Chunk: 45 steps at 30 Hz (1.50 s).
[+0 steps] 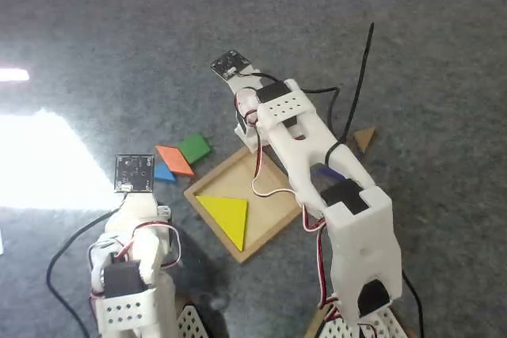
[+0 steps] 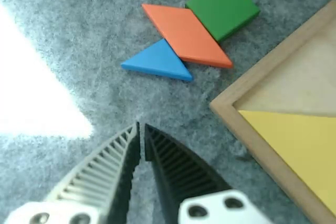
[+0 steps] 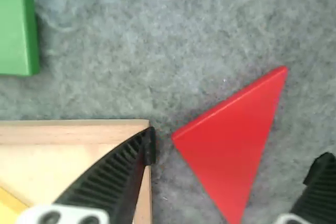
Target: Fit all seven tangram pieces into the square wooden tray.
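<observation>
Between the right gripper (image 3: 233,156)'s widely spread fingers, just off a corner of the tray (image 3: 73,125), lies the red triangle (image 3: 231,129), flat on the table (image 1: 412,53). One black finger (image 3: 126,169) hangs over the tray's corner rim. If it closes from here, that finger could catch the rim and drag the tray. It could also meet the triangle's slanted edge and squirt the thin piece sideways instead of pinching it.

The left gripper (image 2: 140,129) has its fingers all but together, low over bare table near the tray's side and short of the blue triangle (image 2: 157,61). Pushing forward like this would likely shove the blue triangle into the orange parallelogram (image 2: 186,35) and green square (image 2: 223,6) touching it.

The yellow triangle (image 1: 226,213) lies inside the tray.

The right wrist view gives the red triangle, which the arm's body hides from above. The high view adds a tan triangle (image 1: 364,139) beyond the right arm, and what seems to be a dark purple piece (image 1: 323,171) peeping from under it.
</observation>
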Tool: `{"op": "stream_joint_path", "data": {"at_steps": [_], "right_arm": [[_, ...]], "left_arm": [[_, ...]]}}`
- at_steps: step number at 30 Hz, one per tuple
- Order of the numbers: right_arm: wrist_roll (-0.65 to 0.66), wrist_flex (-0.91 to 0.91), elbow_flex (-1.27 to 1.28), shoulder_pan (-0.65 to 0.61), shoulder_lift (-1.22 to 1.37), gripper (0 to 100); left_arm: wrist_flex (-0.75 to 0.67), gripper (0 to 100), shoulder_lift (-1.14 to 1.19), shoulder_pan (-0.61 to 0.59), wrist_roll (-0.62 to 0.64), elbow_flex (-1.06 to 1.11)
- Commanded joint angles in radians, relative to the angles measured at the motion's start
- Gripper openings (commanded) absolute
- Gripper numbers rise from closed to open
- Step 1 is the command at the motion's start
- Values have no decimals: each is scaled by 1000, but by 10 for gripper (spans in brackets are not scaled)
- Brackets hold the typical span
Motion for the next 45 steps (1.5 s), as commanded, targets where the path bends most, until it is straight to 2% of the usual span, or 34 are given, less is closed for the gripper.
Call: {"op": "stream_joint_path", "data": {"at_steps": [1,5,8,19,28,40,45], "right_arm": [[-44,-16,-23,-10,-2,435],[-120,-25,-48,54,36,434],[-127,-25,-80,87,71,434],[-132,24,-132,96,139,433],[-187,58,-206,113,139,236],[-233,67,-275,117,147,259],[-227,150,-284,110,113,259]], "left_arm": [[3,14,-18,-8,2,-13],[3,14,-18,-8,2,-13],[3,14,-18,-8,2,-13],[3,14,-18,-8,2,-13],[3,14,-18,-8,2,-13],[3,14,-18,-8,2,-13],[3,14,-18,-8,2,-13]]}}
